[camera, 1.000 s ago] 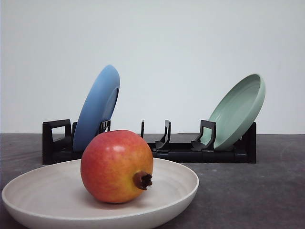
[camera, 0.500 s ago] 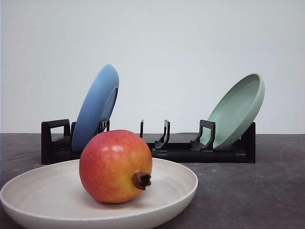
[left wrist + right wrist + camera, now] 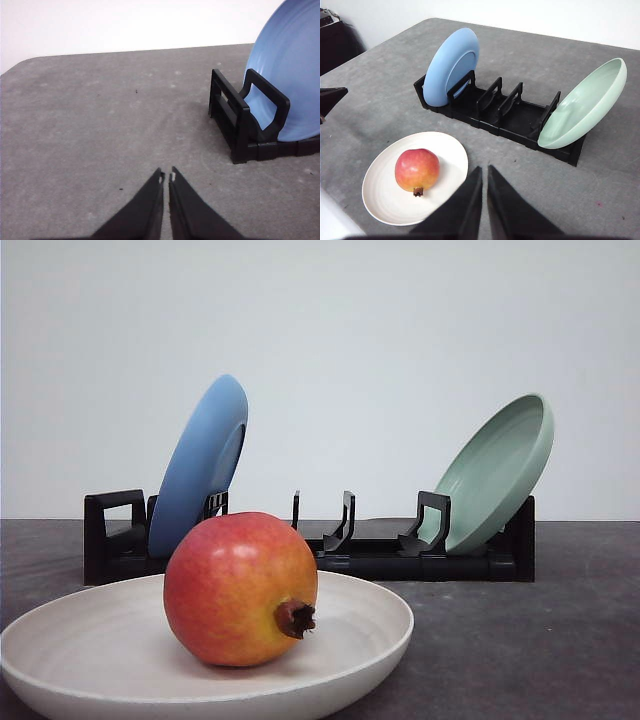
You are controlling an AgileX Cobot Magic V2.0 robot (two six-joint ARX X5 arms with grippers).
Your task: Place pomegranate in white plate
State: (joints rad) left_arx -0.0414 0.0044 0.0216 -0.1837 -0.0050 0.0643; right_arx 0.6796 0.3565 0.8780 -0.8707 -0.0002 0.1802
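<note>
The pomegranate (image 3: 240, 588), red fading to orange-yellow with a brown crown, rests inside the white plate (image 3: 370, 625) at the near left of the table. From the right wrist I see the same pomegranate (image 3: 417, 169) lying in the plate (image 3: 450, 155). My right gripper (image 3: 484, 172) is shut and empty, raised above the table beside the plate. My left gripper (image 3: 166, 176) is shut too, holding nothing, over bare grey table near the rack's end.
A black dish rack (image 3: 380, 555) stands behind the plate, holding a blue plate (image 3: 200, 465) at its left end and a pale green plate (image 3: 495, 475) at its right end. Both also show from the right wrist: blue plate (image 3: 450, 65), green plate (image 3: 582, 105).
The whole front view has drifted slightly left; the pomegranate stays at rest in the plate.
</note>
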